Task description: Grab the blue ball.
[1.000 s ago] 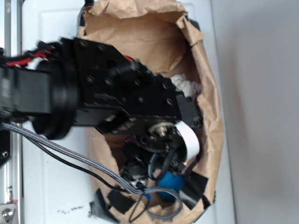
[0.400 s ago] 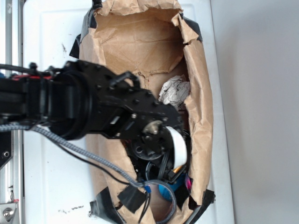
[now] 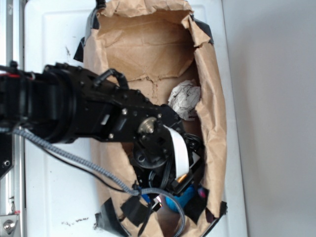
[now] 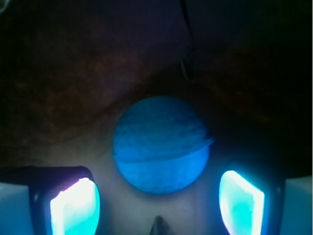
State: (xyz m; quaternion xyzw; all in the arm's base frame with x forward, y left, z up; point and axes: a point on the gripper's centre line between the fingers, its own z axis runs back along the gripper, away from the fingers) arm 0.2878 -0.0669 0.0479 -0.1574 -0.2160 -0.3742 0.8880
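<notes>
The blue ball [image 4: 161, 144] fills the middle of the wrist view, round and matte with a seam across it, lying on the brown paper floor of the bag. My gripper [image 4: 159, 208] is open, its two bright pads [image 4: 76, 208] spread wider than the ball and just short of it; nothing is between them. In the exterior view the black arm reaches down into the brown paper bag [image 3: 212, 98], and only a sliver of the blue ball [image 3: 177, 201] shows under the gripper [image 3: 180, 190] near the bag's lower end.
A crumpled white paper wad [image 3: 185, 98] lies in the bag above the gripper. The bag's paper walls rise on all sides, taped with black tape [image 3: 138, 210] at the lower end. A braided cable [image 3: 74, 158] trails from the arm across the white surface [image 3: 54, 44].
The arm has swung lower and deeper into the bag, uncovering the paper wad. The gripper has dropped toward the ball, which now shows less from outside.
</notes>
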